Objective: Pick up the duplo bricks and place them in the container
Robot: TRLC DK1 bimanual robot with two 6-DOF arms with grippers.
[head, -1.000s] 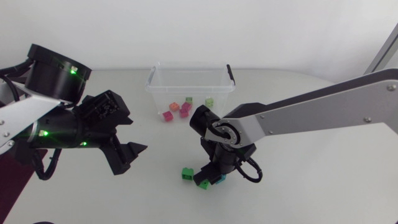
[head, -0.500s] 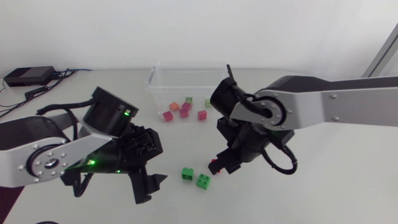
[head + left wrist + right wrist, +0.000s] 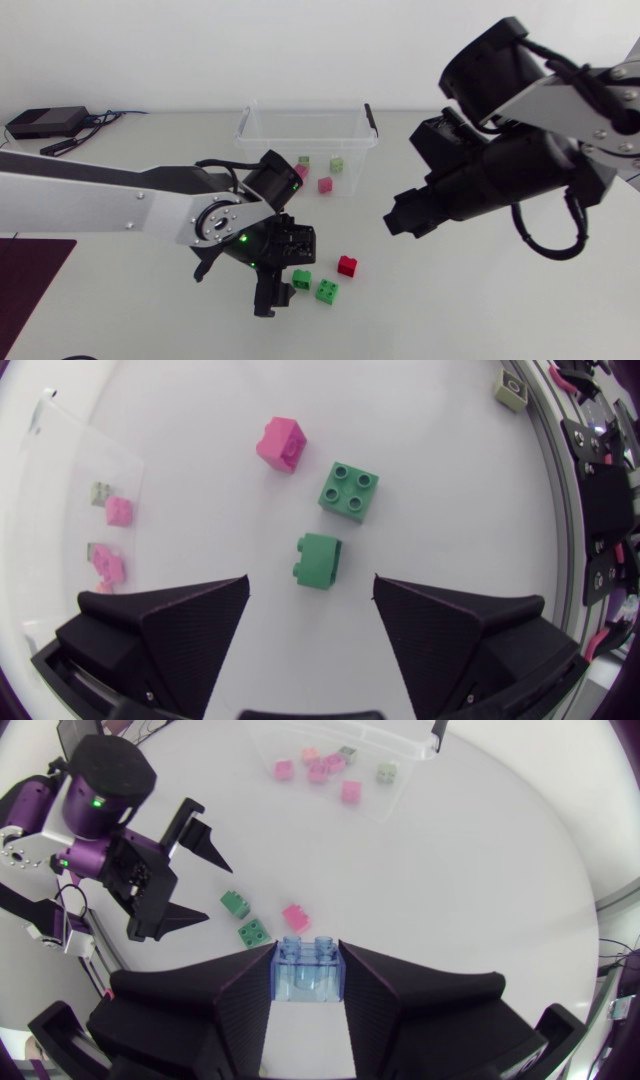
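The head camera looks at a slant across the whole bench [image 3: 520, 310], the left wrist camera hangs close above the four-stud green brick [image 3: 350, 491], and the right wrist camera views that same brick from higher up.

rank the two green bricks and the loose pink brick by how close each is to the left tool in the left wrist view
1. Smaller green brick: nearest, just ahead of the open left tool, in line with the gap between its fingers.
2. Four-stud green brick: next, just beyond the smaller one.
3. Loose pink brick: farthest ahead, past both green bricks.
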